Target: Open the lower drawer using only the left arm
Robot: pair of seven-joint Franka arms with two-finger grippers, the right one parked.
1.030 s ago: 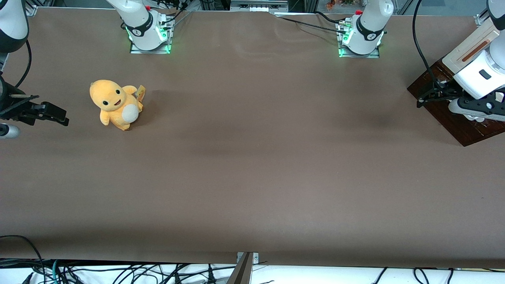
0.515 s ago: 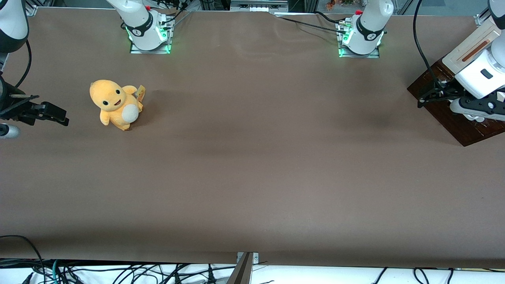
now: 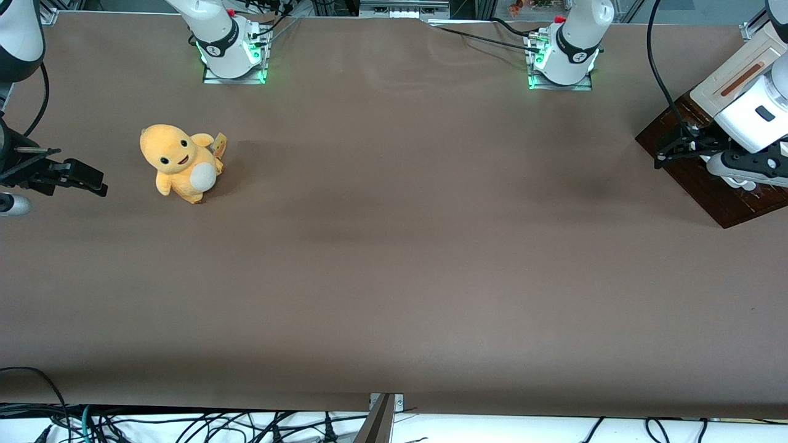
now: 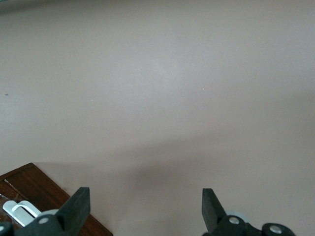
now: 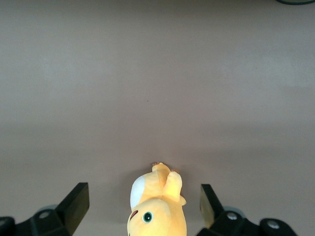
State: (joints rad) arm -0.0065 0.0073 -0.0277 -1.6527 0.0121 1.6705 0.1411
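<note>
Since the earlier frames we see the left arm [image 3: 748,117] shifted slightly farther from the front camera and toward the working arm's end of the table; nothing else on the table has changed place.

We list the items from largest to smallest. The table [image 3: 394,258] carries a brown cover and extends below the gripper. The cabinet [image 3: 732,71], cream on top with an orange-brown slot, stands just above the gripper. The lower drawer [image 3: 708,187] lies directly under the gripper; its dark-brown surface projects from under the cabinet. The toy [image 3: 178,163], a yellow plush, sits well apart from the gripper, toward the parked arm's end of the table.

The gripper [image 4: 145,209] hangs over the edge of the drawer with its fingers [image 4: 76,206] spread wide and holding nothing. The handle [image 4: 22,211], a white bar, lies just beside one finger, apart from it.
</note>
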